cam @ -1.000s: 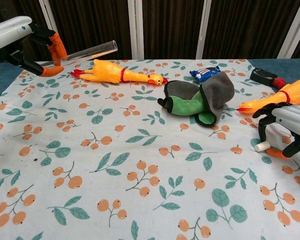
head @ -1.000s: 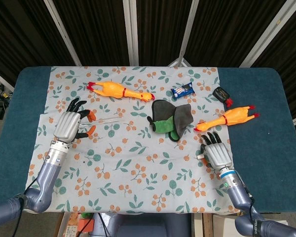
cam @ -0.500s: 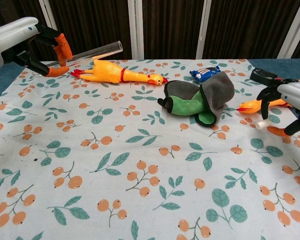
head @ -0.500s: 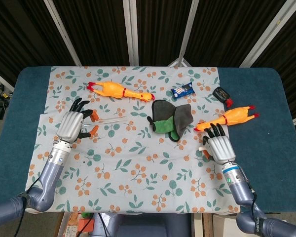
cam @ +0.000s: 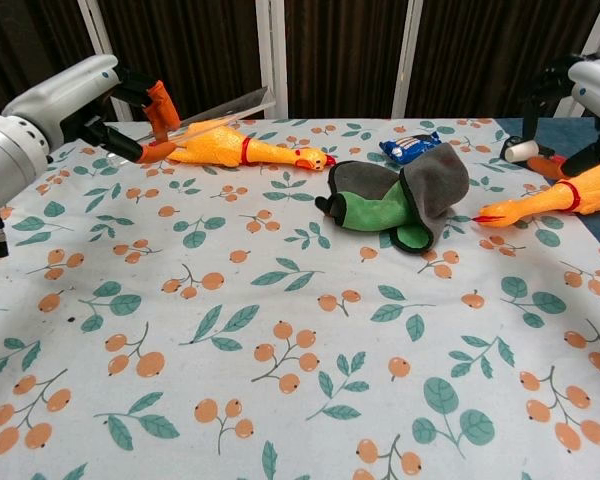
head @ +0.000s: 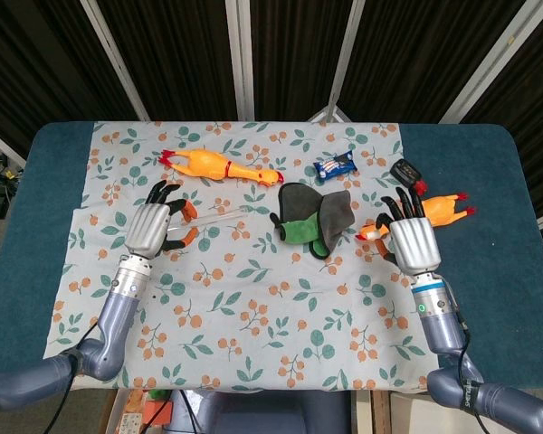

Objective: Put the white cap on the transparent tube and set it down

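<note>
My left hand [head: 149, 231] holds the transparent tube [head: 219, 214] by one end above the left side of the floral cloth. The tube [cam: 225, 106] points right, tilted slightly up, in front of a rubber chicken. My right hand [head: 412, 240] is raised at the right edge of the cloth. In the chest view this right hand [cam: 592, 88] pinches the small white cap [cam: 522, 151] between its fingertips, well off the table. In the head view the cap shows at the fingertips. Tube and cap are far apart.
A yellow rubber chicken [head: 222, 167] lies at the back left, and another [head: 439, 210] lies beneath my right hand. A grey and green cloth bundle [head: 312, 217] sits in the middle. A blue snack packet [head: 335, 165] and a small black device [head: 404, 170] lie behind.
My right hand has lifted the white cap off the cloth and carried it up and away from me. My left hand has moved right with the tube.
</note>
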